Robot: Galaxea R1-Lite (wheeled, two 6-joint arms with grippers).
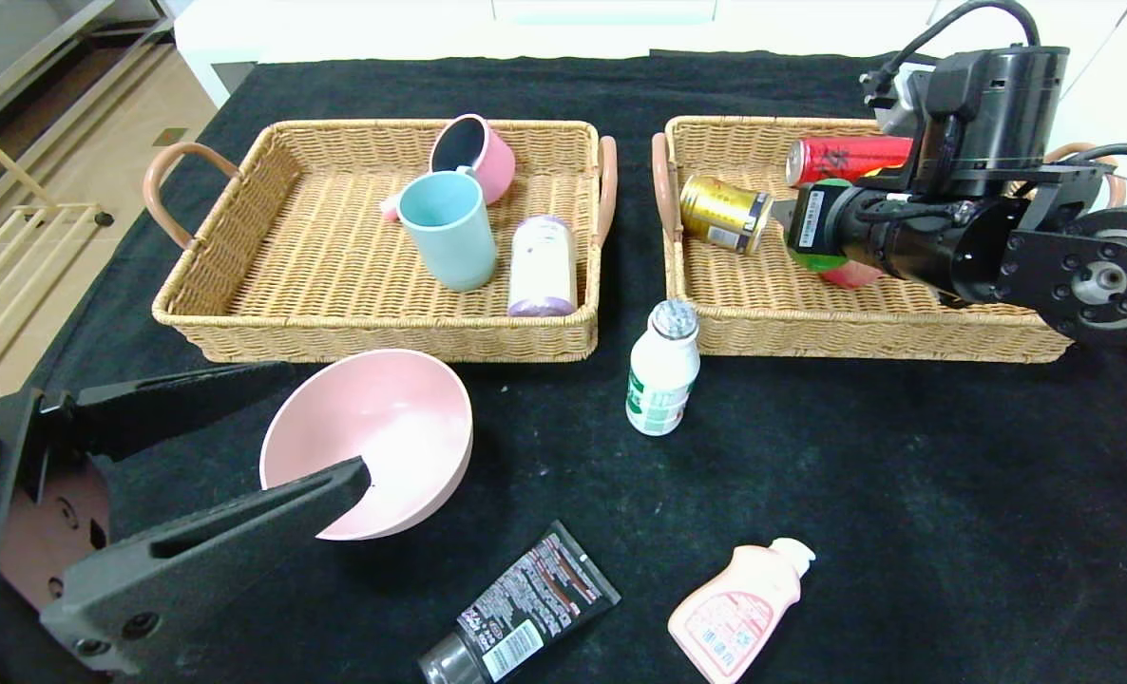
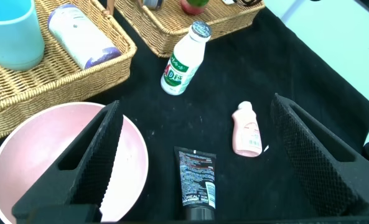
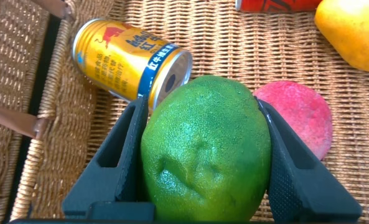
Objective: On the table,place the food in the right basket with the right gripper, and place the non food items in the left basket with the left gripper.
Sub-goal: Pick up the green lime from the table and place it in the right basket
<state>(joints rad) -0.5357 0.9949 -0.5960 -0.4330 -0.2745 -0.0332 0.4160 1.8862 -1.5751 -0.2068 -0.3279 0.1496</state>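
Left gripper [image 1: 335, 432] at pink bowl [image 1: 383, 427]; lime [image 3: 206, 149] gripped, gold can [image 3: 131, 65] probably touching.

We see the green lime [image 3: 206, 149] clamped between the right gripper's [image 3: 203, 155] fingers over the right basket [image 1: 763, 313], the pink-red peach [image 3: 296, 115] just beside it. The white bottle [image 1: 663, 370] stands upright on the table [image 1: 906, 475]; the pink bowl [image 1: 383, 427] sits tilted before the left basket [image 1: 288, 323].
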